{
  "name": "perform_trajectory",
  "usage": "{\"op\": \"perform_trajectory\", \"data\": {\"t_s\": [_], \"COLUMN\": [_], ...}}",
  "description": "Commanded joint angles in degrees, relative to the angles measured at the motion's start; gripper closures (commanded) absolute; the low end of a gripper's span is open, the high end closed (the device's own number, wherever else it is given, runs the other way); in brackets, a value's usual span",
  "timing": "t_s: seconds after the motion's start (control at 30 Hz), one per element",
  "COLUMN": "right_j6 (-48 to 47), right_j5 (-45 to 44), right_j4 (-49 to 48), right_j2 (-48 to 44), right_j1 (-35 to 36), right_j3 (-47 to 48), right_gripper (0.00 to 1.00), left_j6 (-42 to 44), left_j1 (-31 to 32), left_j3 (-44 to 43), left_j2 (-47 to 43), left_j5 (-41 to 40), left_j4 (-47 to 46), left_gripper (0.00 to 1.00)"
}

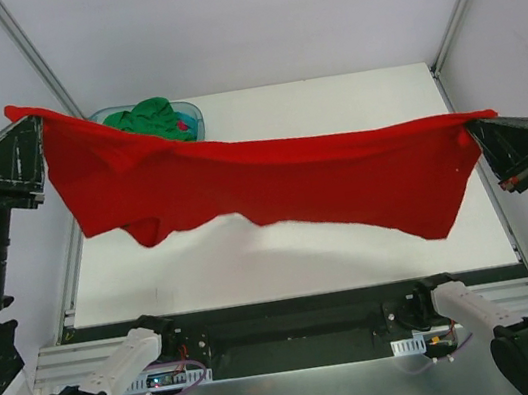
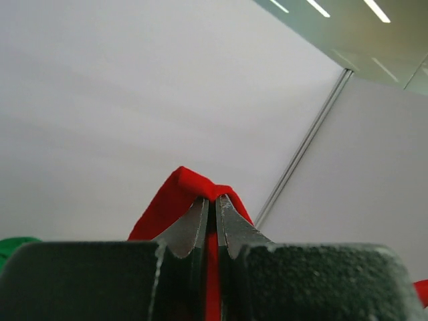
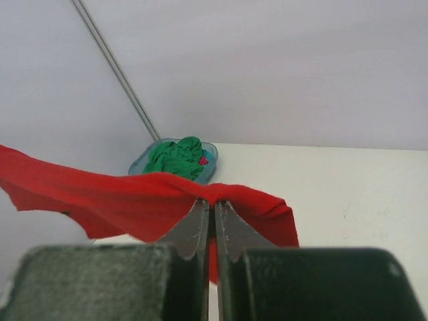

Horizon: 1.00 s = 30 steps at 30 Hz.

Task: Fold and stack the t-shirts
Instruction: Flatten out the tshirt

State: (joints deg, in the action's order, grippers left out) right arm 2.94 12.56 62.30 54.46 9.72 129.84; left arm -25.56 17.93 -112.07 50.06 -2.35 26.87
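A bright red t-shirt [image 1: 262, 183] hangs stretched in the air above the white table [image 1: 330, 105], held by both arms. My left gripper [image 1: 28, 120] is shut on its left corner, the red cloth [image 2: 177, 200] pinched between the fingers. My right gripper [image 1: 474, 122] is shut on the right corner, with red fabric [image 3: 127, 200] draped off to the left. The shirt sags in the middle and its lower edge hangs loose. A green t-shirt [image 1: 155, 119] lies crumpled in the basket at the back left, also in the right wrist view as a green t-shirt [image 3: 175, 159].
A translucent blue-teal basket [image 1: 191, 111] stands at the table's far left corner, seen too as the basket [image 3: 208, 164]. White walls and metal frame posts [image 1: 32, 54] enclose the table. The arm bases sit on the rail at the near edge.
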Motion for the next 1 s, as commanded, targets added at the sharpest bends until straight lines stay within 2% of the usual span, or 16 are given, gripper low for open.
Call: {"op": "perform_trajectory", "data": {"t_s": [0.0,0.13,0.23,0.37,0.5,0.63,0.7,0.73,0.77,0.8,0.83,0.87,0.9,0.97], "right_j6": [-0.48,-0.13,0.57,0.57,3.11,7.07,7.61,7.09,6.47,5.59,5.32,5.15,4.45,3.13], "right_j5": [0.54,-2.96,-9.37,-18.87,-26.16,-24.96,-21.89,-20.39,-19.07,-16.71,-14.43,-13.18,-9.0,-8.69], "right_j4": [-1.92,-1.92,-2.36,-3.15,-6.65,-15.26,-21.4,-24.48,-27.9,-30.29,-30.31,-28.48,-26.03,-22.41], "right_j2": [2.05,2.23,1.79,3.46,5.83,11.26,18.37,22.49,26.54,31.62,36.29,41.38,45.52,49.94], "right_j1": [-0.31,-0.22,-0.22,-0.31,-1.36,-7.15,-9.45,-11.37,-12.34,-13.22,-14.1,-14.81,-15.34,-15.52], "right_j3": [0.76,-0.81,-6.34,-17.57,-32.42,-47.19,-50.72,-51.7,-51.97,-51.01,-48.57,-44.45,-39.02,-32.75], "right_gripper": [0.99,0.99,1.0,0.99,0.99,0.99,0.99,0.92,0.85,0.82,0.74,0.67,0.57,0.41], "left_j6": [3.49,3.68,3.76,3.85,3.68,3.5,3.85,4.37,5.08,4.82,4.21,4.03,3.33,3.06], "left_j1": [-0.27,-0.18,-0.18,-0.18,-0.27,-0.27,-0.27,-0.27,-0.27,-0.27,-0.27,-0.27,-0.27,-0.18], "left_j3": [-5.78,-6.41,-4.57,-0.09,9.83,15.04,11.55,8.13,3.92,-0.21,-4.6,-7.26,-9.37,-11.06], "left_j2": [4.16,4.78,7.05,13.55,21.11,35.93,46.47,51.84,59.81,65.28,69.25,72.51,74.72,76.14], "left_j5": [2.0,2.26,2.09,-2.03,-6.78,-9.33,-9.34,-9.17,-8.38,-6.89,-5.14,-2.51,-0.92,0.15], "left_j4": [-2.09,-2.26,-2.53,-3.05,-7.43,-12.27,-12.99,-12.9,-12.29,-10.72,-9.14,-8.77,-8.85,-8.86], "left_gripper": [1.0,1.0,1.0,1.0,1.0,1.0,1.0,1.0,0.82,0.44,0.15,0.01,0.01,0.01]}}
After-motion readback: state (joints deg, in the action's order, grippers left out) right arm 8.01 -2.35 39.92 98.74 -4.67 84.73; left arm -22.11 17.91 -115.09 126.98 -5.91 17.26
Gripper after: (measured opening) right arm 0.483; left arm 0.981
